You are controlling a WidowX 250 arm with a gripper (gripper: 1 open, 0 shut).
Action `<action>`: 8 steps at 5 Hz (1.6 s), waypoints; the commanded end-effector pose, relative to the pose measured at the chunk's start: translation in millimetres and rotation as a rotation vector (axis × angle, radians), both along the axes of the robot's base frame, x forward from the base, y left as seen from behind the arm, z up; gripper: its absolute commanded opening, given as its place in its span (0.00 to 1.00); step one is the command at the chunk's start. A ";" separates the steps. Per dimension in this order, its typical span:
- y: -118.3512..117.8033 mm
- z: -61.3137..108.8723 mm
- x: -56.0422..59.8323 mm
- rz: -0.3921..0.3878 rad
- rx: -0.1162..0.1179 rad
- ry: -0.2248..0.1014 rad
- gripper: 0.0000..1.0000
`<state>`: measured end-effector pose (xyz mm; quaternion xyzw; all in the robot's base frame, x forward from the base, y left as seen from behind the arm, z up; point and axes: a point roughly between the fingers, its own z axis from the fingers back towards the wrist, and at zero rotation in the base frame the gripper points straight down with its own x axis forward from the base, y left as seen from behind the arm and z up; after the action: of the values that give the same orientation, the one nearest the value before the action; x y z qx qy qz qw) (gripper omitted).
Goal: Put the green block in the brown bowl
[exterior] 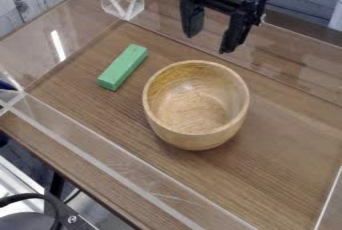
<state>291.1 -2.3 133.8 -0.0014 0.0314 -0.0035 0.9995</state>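
Note:
The green block [123, 66] lies flat on the wooden tabletop, a bright bar angled from lower left to upper right, just left of the brown bowl [197, 104]. The bowl stands upright near the middle with nothing inside it. My gripper [215, 31] hangs above the table behind the bowl, pointing down, its two black fingers [194, 20] spread apart and holding nothing. It is well to the right of the block and touches neither object.
A clear plastic wall [80, 139] borders the table along its front and left sides. A small clear bracket [122, 2] stands at the back left corner. Black cables [40, 214] lie below the front edge.

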 end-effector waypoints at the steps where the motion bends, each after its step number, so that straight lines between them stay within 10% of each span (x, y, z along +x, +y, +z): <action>1: 18.4 -1.3 -7.5 0.023 0.005 0.002 1.00; 4: 98.7 1.3 -41.8 0.097 0.020 -0.040 1.00; 8: 144.1 -39.5 -35.1 0.147 0.054 -0.043 1.00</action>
<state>252.7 136.9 83.7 0.0119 0.0273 0.0716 0.9970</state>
